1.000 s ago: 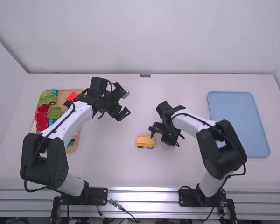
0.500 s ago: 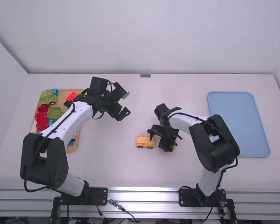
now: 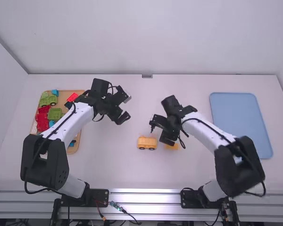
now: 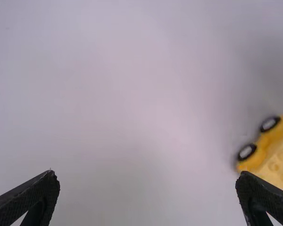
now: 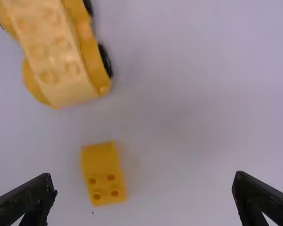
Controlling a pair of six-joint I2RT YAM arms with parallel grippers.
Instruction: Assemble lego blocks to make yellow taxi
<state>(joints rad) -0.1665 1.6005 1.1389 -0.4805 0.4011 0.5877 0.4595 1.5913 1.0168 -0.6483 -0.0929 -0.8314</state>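
Observation:
My left gripper (image 3: 127,108) is over the table between the tray and the yellow car, its fingers wide apart; the left wrist view likewise has the left gripper (image 4: 147,178) open around nothing. The yellow car (image 3: 147,142) stands on its black wheels at the middle of the table, studs on top; part of the car (image 4: 273,153) is in the left wrist view. Just right of it lies a small yellow block (image 3: 172,146), partly under my right gripper (image 3: 158,133). In the right wrist view the right gripper (image 5: 145,180) is open above the table, near the block (image 5: 104,174) and the car (image 5: 59,56), which are apart.
A wooden tray (image 3: 73,148) with red, green and blue pieces lies at the far left, partly behind the left arm. A flat blue tray (image 3: 240,122) lies on the right. Bare white table surrounds the yellow car.
My right gripper has lifted and drawn back from the small yellow block, which now shows more beside the car. The left gripper has barely shifted.

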